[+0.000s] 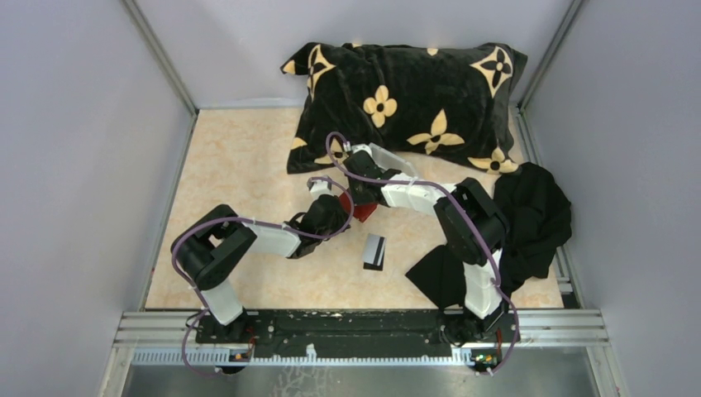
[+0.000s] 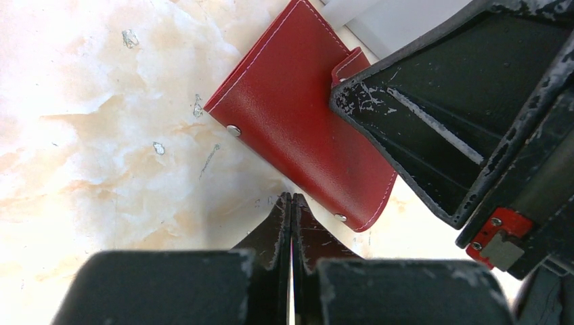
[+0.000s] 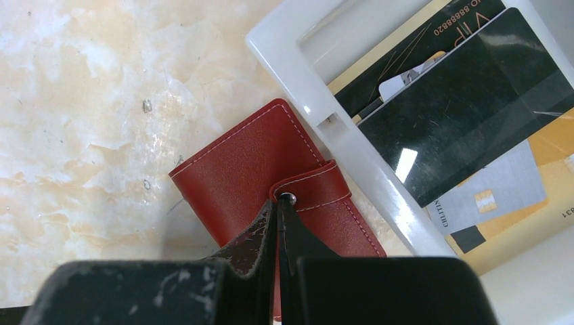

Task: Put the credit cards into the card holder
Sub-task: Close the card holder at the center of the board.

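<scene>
Top external view: found both hands meeting at mid-frame over the card holder [image 1: 361,210], with only a sliver of red showing between the left hand [image 1: 332,217] and the right hand [image 1: 355,192]. Noted one silver credit card [image 1: 374,251] with a black band lying alone on the table [image 1: 240,157], just below and right of the holder and outside any pocket.

Left wrist view: saw the left hand [image 2: 292,203] pinched shut on nothing, tips just beside the lower edge of the card holder [image 2: 298,115]. Saw the holder lying flat and folded in the upper middle of the frame, with the right hand [image 2: 460,115] crowding its right side.

Right wrist view: caught the right hand [image 3: 279,210] shut as well, gripping nothing, tips set at the snap [image 3: 288,198] on the strap [image 3: 315,189] of the card holder [image 3: 244,169]. Saw the strap lying across the cover, apparently fastened. Counted several credit cards [image 3: 460,115] stacked in the white tray [image 3: 338,132] at upper right, just beside the holder.

Judged the task barely begun: holder to be unsnapped and opened first, no card seen inside it, every card left to load.
</scene>
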Controlling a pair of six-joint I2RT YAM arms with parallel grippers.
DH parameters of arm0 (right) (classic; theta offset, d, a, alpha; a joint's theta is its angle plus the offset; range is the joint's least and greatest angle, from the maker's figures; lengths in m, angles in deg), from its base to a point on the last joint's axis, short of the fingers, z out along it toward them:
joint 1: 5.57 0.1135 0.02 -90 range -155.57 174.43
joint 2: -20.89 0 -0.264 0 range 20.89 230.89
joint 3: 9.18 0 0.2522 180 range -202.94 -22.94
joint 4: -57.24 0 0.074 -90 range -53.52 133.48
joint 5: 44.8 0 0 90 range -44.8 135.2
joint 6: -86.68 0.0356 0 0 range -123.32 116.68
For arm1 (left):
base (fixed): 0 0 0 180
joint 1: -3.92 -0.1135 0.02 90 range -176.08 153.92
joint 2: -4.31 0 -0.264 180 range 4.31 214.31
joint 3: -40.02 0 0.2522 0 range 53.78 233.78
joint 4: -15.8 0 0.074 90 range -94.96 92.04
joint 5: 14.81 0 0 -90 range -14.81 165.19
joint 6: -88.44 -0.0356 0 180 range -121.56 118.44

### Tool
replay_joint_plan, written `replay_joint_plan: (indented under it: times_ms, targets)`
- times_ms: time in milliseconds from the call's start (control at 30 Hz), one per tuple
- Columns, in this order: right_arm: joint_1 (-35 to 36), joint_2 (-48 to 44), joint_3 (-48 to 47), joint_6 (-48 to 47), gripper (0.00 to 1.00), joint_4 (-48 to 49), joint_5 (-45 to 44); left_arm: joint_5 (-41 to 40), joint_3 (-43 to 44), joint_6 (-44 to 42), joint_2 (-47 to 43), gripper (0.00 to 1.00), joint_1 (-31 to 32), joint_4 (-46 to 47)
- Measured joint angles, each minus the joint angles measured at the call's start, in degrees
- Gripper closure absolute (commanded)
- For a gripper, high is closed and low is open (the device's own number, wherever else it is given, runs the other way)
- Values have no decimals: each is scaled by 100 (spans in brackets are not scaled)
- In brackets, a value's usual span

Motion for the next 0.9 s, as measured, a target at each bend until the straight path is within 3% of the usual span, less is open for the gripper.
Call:
replay_joint_plan:
  times_ms: [367,900]
  targets:
    - [-175,-114,280,214,100,345,299,-7,7,-2,0,100,0,-17]
    - [-566,-752,1585,931,100,1534,667,-4,66,-4,-9,100,0,-149]
